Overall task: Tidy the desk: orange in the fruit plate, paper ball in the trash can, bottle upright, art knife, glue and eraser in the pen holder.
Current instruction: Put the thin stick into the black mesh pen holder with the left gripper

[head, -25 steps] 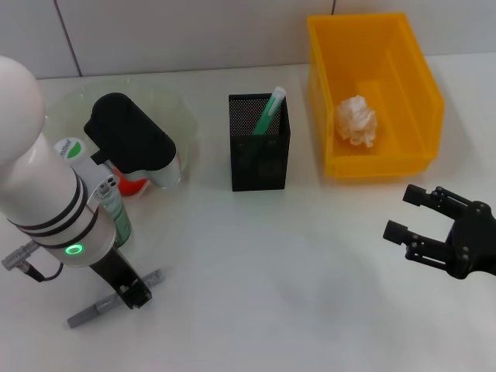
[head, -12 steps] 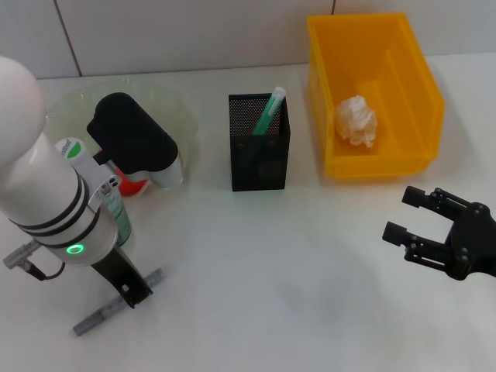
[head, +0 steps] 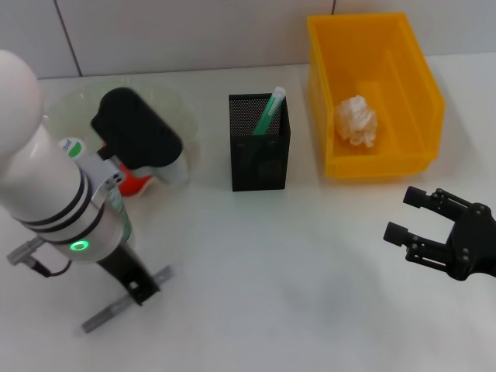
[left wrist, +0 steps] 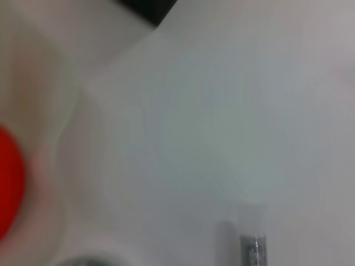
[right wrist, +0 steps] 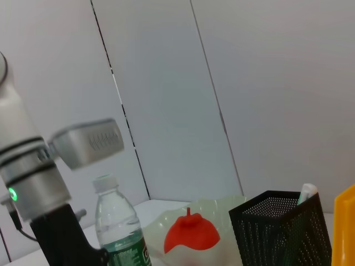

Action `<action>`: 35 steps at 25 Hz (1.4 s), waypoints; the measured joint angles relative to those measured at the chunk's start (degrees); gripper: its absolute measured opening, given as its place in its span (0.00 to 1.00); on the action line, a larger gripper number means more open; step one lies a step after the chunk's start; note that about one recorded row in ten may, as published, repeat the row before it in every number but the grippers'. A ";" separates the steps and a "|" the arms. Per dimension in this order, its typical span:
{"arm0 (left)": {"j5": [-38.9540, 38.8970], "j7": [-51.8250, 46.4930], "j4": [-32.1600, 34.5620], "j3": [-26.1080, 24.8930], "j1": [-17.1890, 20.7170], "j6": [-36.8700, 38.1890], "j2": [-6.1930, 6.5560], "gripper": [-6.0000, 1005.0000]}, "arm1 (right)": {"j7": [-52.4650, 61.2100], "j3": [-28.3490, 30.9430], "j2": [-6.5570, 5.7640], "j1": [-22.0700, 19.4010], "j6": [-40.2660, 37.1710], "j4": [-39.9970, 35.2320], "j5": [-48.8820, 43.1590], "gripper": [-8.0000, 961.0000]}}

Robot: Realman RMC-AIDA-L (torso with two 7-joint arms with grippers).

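My left gripper is shut on the grey art knife at the front left, just over the table. The knife's tip shows in the left wrist view. Behind the gripper the bottle stands upright, partly hidden by my left arm. The orange lies in the translucent fruit plate. A green glue stick stands in the black mesh pen holder. The paper ball lies in the yellow trash can. My right gripper hangs open and empty at the front right. The eraser is out of view.
The right wrist view looks across the table at the bottle, the orange, the pen holder and my left arm. A tiled wall runs along the back of the white table.
My left gripper has closed on the art knife. The right arm has not moved.
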 joint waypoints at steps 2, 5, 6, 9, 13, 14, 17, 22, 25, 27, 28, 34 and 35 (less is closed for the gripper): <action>-3.75 0.43 5.87 -0.46 0.19 2.83 0.01 0.15 | 0.01 0.15 -0.05 -0.07 0.00 0.00 0.01 0.84; -6.52 1.03 10.21 -1.08 0.52 4.36 0.06 0.15 | 0.24 0.80 -0.12 -0.15 0.00 0.00 0.01 0.84; -10.28 1.92 17.06 -2.72 1.18 5.07 0.25 0.15 | 0.35 1.14 -0.16 -0.19 0.00 0.00 0.02 0.84; -14.76 4.02 23.41 -5.97 2.16 2.78 0.26 0.14 | 0.58 1.87 -0.25 -0.29 0.00 0.00 0.02 0.84; -24.66 10.97 27.86 -9.51 5.51 -9.55 0.33 0.14 | 0.59 2.03 -0.32 -0.37 -0.01 0.03 0.02 0.84; -28.54 14.18 27.16 -9.79 6.77 -14.30 0.36 0.14 | 0.60 2.03 -0.32 -0.49 -0.01 0.05 0.02 0.84; -39.89 24.69 22.29 -9.70 9.42 -25.39 0.36 0.14 | 0.60 2.03 -0.33 -0.62 -0.02 0.06 0.02 0.84; -59.10 42.65 8.11 -9.38 9.46 -34.84 0.28 0.14 | 0.63 2.20 -0.33 -0.72 -0.18 0.09 0.01 0.84; -70.35 54.23 -1.10 -8.91 8.29 -37.97 0.09 0.14 | 0.76 2.22 -0.33 -0.72 -0.25 0.09 0.01 0.84; -76.77 61.26 -6.40 -8.14 7.52 -39.48 0.08 0.14 | 0.78 2.22 -0.33 -0.72 -0.26 0.09 0.01 0.84; -79.89 64.96 -8.95 -7.58 7.05 -39.83 0.08 0.14 | 0.79 2.22 -0.32 -0.72 -0.28 0.09 0.01 0.84; -97.41 89.65 -18.07 -0.25 5.72 -44.80 0.03 0.14 | 1.29 2.19 -0.24 -0.65 -0.38 0.09 0.01 0.84; -97.41 89.65 -18.07 -0.25 5.72 -44.80 0.03 0.14 | 1.29 2.19 -0.24 -0.65 -0.38 0.09 0.01 0.85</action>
